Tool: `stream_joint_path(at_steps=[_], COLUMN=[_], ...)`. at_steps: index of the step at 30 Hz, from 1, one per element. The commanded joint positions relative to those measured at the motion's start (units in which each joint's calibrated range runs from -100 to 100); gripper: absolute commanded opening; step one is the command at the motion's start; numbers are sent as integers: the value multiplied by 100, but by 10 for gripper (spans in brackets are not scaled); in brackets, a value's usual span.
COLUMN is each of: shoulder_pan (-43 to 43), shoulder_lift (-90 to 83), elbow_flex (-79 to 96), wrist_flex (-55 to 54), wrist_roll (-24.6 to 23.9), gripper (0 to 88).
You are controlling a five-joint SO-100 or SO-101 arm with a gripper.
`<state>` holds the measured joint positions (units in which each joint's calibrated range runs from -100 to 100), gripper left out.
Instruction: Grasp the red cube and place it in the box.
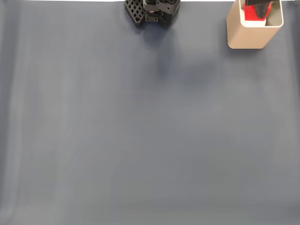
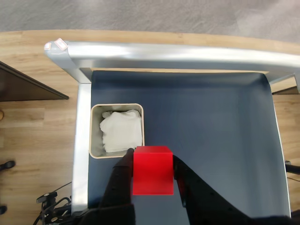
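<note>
In the wrist view my gripper (image 2: 152, 158) is shut on the red cube (image 2: 152, 171), one black finger (image 2: 123, 180) on each side, held high above the dark blue table. The beige box (image 2: 93, 133) stands below and just left of the cube, with a white lumpy wad (image 2: 121, 131) inside it. In the fixed view the box (image 1: 248, 37) sits at the top right corner. There the red cube (image 1: 254, 14) shows over its opening under the black gripper (image 1: 259, 4).
The arm's black base (image 1: 154, 11) stands at the top middle of the fixed view. A silver metal frame (image 2: 178, 54) borders the table's far and left sides in the wrist view, with wooden floor beyond. The blue mat (image 1: 140, 131) stretches wide in front.
</note>
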<state>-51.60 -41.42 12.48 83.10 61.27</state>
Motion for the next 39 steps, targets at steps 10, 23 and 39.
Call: stream_joint_path(at_steps=[10, 23, 39], shoulder_pan=[-517, -786, -1085], shoulder_lift=[356, 433, 390], elbow_flex=[-90, 220, 275], wrist_flex=[-395, -616, -764], wrist_roll=[-29, -264, -611], gripper=[1, 4, 16])
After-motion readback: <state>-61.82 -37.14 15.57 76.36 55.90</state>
